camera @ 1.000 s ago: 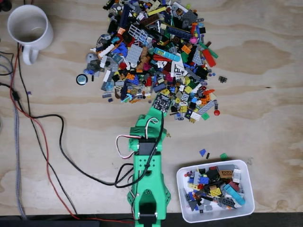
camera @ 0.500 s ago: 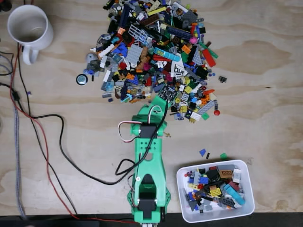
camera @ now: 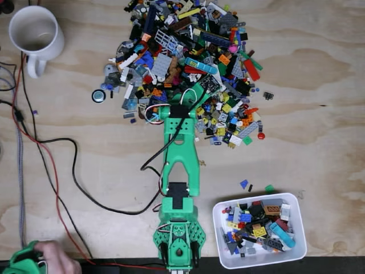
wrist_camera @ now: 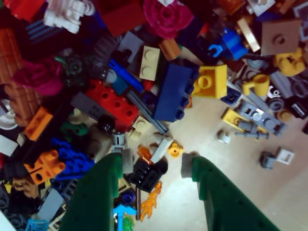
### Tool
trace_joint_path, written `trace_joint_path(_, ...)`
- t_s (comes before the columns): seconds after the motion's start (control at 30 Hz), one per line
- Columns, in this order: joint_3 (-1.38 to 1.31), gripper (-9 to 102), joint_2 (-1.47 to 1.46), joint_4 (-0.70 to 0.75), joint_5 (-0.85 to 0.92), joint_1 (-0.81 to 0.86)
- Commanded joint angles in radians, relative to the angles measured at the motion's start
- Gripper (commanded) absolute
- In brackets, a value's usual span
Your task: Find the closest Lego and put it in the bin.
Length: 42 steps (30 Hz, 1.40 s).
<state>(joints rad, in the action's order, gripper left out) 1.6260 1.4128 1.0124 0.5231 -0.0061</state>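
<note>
Your green claw [wrist_camera: 156, 168] hangs partly open and empty over the near edge of the multicoloured Lego pile [camera: 188, 68], straddling a small black piece [wrist_camera: 147, 174]. The shallow white plastic bin [camera: 259, 260], part-filled, sits well apart on the plywood surface [camera: 319, 142].

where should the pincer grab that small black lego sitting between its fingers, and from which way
Take the black lego across its two short sides, coming straight down from above. In the wrist view it lies flat at the pile's near edge, centred in the open pincer; close neighbours make a sideways approach likely to snag.
</note>
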Motion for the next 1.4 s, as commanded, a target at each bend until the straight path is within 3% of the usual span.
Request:
trace_joint_path(0.0, -0.132, 16, -0.044, -0.02, -0.026, 0.015)
trace_joint_path(0.37, -0.169, 14, -0.156, -0.063, -0.011, 0.072)
trace_joint_path(0.63, -0.155, 2, -0.173, -0.08, 0.006, 0.084)
trace_joint_path(0.8, -0.156, 0, -0.008, 0.031, 0.008, 0.049)
trace_joint_path(1.03, -0.084, 0, 0.416, 0.314, 0.032, 0.04)
trace_joint_path(1.17, -0.02, 0, 0.617, 0.462, 0.052, 0.129)
trace_joint_path(1.37, 0.265, 1, 0.822, 0.425, 0.158, 0.463)
